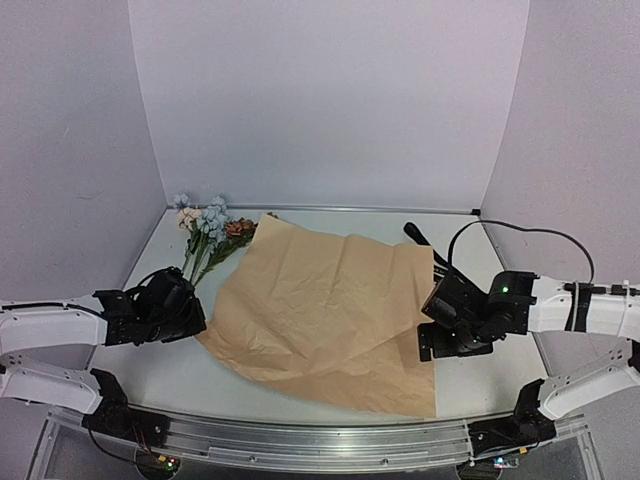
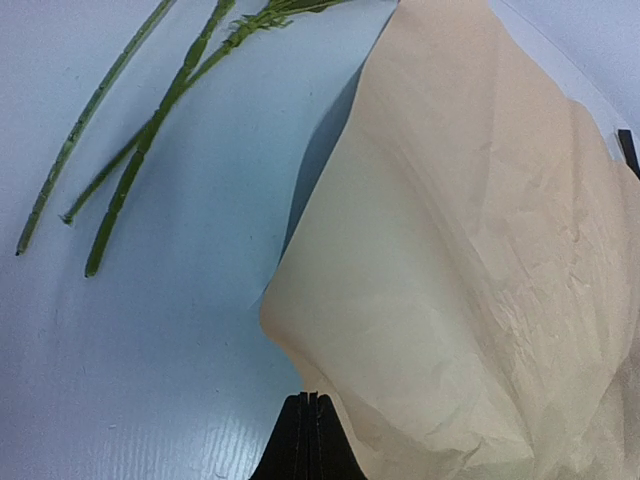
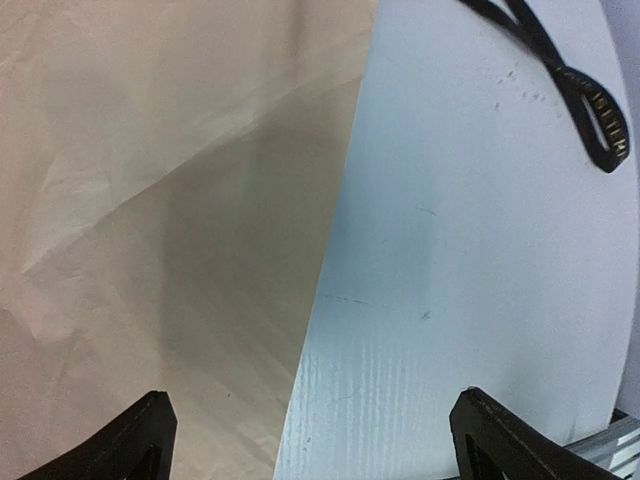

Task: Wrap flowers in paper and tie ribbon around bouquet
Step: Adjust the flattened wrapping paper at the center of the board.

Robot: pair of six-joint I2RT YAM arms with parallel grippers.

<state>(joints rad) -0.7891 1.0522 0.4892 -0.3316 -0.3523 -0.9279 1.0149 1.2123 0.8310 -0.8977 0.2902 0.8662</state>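
Note:
The paper (image 1: 330,310) lies crumpled across the middle of the table with its tan side up. The flowers (image 1: 210,235) lie at the back left, heads toward the wall; their green stems (image 2: 150,130) run past the paper's left edge. My left gripper (image 1: 197,318) (image 2: 310,397) is shut on the paper's (image 2: 470,270) left edge, which rises off the table beside it. My right gripper (image 1: 432,300) (image 3: 310,440) stands open, straddling the paper's (image 3: 170,200) right edge, holding nothing. The black ribbon (image 1: 420,237) (image 3: 560,70) lies just beyond it.
White walls close the table in at the back and both sides. A black cable (image 1: 520,232) arcs over the right arm. A metal rail (image 1: 320,440) runs along the near edge, between the arm bases.

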